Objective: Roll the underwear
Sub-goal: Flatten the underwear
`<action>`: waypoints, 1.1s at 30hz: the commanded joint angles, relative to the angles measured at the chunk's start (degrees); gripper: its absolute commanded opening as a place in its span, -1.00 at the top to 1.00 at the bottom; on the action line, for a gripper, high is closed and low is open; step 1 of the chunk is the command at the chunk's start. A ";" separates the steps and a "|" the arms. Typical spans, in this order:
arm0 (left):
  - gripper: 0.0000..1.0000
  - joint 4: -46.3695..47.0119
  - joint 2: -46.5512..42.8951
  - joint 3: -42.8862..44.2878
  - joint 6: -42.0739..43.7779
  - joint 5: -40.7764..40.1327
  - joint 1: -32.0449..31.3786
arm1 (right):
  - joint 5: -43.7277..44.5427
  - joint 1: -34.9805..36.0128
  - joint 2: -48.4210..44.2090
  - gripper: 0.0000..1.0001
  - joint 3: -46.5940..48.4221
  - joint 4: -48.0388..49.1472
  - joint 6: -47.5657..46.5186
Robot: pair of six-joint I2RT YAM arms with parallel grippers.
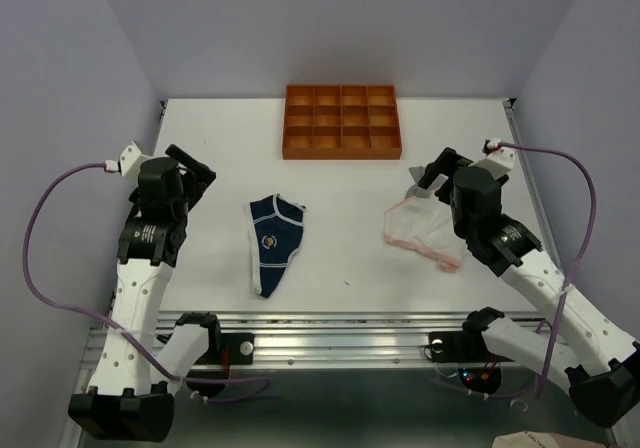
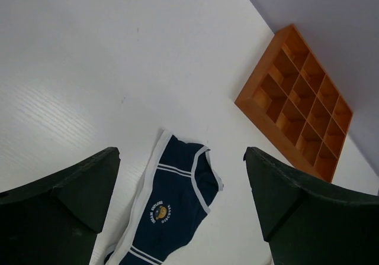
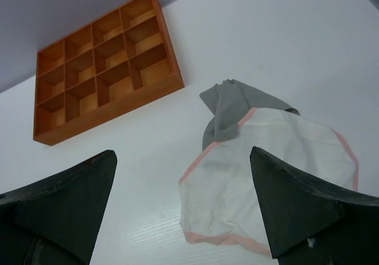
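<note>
The navy underwear (image 1: 274, 240) with white trim and a round emblem lies flat on the table's left part; it also shows in the left wrist view (image 2: 172, 203). The pale pink-white underwear (image 1: 418, 230) lies at the right, also in the right wrist view (image 3: 266, 176). The grey underwear (image 1: 421, 190) lies crumpled, partly under the pale one's far edge, also in the right wrist view (image 3: 231, 105). My left gripper (image 1: 198, 178) is open and empty, left of the navy piece. My right gripper (image 1: 436, 173) is open and empty above the grey and pale pieces.
An orange compartment tray (image 1: 342, 121) stands at the table's back centre, also in the left wrist view (image 2: 299, 99) and right wrist view (image 3: 100, 58). A metal rail (image 1: 330, 320) runs along the table's near edge.
</note>
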 commanded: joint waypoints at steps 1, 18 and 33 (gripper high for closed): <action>-0.98 -0.19 1.06 -0.08 0.03 -2.09 -0.01 | 1.87 -0.07 0.59 -1.00 0.80 -0.33 0.64; -0.98 11.15 22.47 -6.94 2.13 11.08 -0.01 | -36.37 17.83 18.32 -1.00 0.80 14.17 -16.75; -0.98 22.31 37.18 -7.90 8.64 17.68 -0.27 | -35.22 42.46 55.42 -1.00 26.72 15.93 -33.99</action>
